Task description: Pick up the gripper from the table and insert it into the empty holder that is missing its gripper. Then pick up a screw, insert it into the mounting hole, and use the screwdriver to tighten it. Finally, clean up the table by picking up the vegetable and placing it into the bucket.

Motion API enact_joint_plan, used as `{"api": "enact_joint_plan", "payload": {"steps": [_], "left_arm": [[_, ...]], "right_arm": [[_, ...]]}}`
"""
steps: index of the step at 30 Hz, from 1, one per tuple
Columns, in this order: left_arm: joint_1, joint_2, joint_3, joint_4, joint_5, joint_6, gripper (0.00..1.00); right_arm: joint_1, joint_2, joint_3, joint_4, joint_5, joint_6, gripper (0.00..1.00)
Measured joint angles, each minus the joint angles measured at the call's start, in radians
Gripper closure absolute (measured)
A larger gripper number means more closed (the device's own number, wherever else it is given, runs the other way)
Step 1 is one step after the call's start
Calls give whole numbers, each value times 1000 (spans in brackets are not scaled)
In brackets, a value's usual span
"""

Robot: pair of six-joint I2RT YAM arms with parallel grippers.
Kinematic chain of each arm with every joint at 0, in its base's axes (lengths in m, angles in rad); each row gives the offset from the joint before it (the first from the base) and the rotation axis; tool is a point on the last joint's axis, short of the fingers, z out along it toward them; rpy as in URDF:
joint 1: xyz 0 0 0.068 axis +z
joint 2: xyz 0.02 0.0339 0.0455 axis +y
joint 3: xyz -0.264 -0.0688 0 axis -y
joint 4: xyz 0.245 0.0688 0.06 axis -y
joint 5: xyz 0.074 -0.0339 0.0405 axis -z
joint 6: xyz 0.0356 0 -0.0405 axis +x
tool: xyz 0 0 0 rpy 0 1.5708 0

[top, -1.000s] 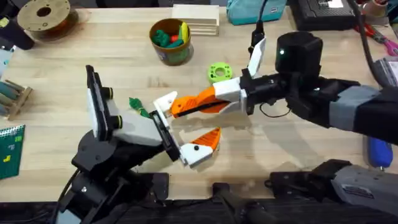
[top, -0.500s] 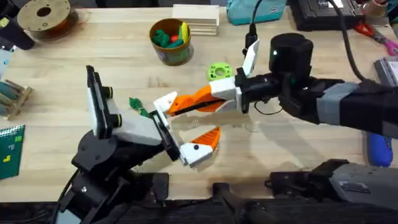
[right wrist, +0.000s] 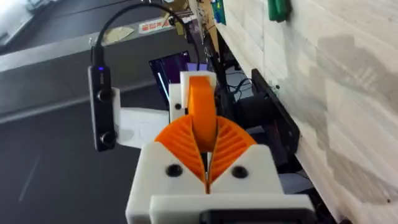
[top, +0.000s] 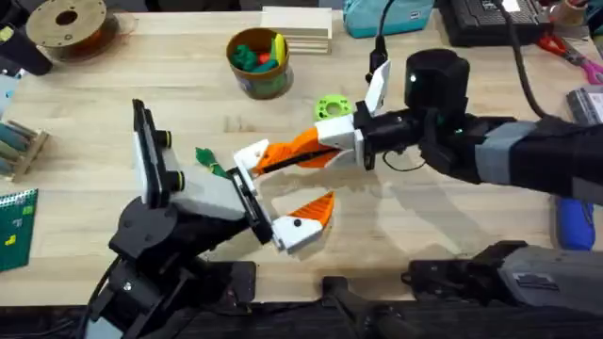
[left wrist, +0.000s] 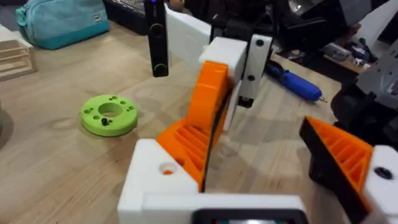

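Note:
My right gripper (top: 294,153) reaches in from the right, shut on the orange gripper (top: 311,143) (right wrist: 200,115). The piece's end rests against the white holder (top: 249,157) (left wrist: 163,180) on my left arm's far jaw. My left gripper (top: 287,185) is open; its near jaw carries its own orange finger (top: 317,209) (left wrist: 341,155). The dark-green vegetable (top: 209,160) lies just left of the holder. The bucket (top: 259,64) stands at the back with toys inside. The blue screwdriver (top: 573,226) (left wrist: 293,79) lies at the right edge. I cannot make out a screw.
A lime-green ring (top: 332,108) (left wrist: 109,114) lies behind the two grippers. A filament spool (top: 66,24) is at the back left, wooden blocks (top: 297,28) and a teal bag (top: 382,14) at the back. A wooden rack (top: 19,146) stands at the left edge.
My right arm has shifted a little left and toward the back, carrying the orange gripper further against the holder. The left arm has stayed still.

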Motion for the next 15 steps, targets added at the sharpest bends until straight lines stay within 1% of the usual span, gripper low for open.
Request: {"api": "enact_joint_plan", "payload": {"steps": [10,12,15], "left_arm": [[2,0,0,0,-20,-1,14],[3,0,0,0,-23,-1,14],[5,0,0,0,-28,-1,14]], "right_arm": [[0,67,53,-3,-23,0,986],[10,110,87,-3,-48,-1,986],[21,140,115,-3,-62,-2,986]]}}
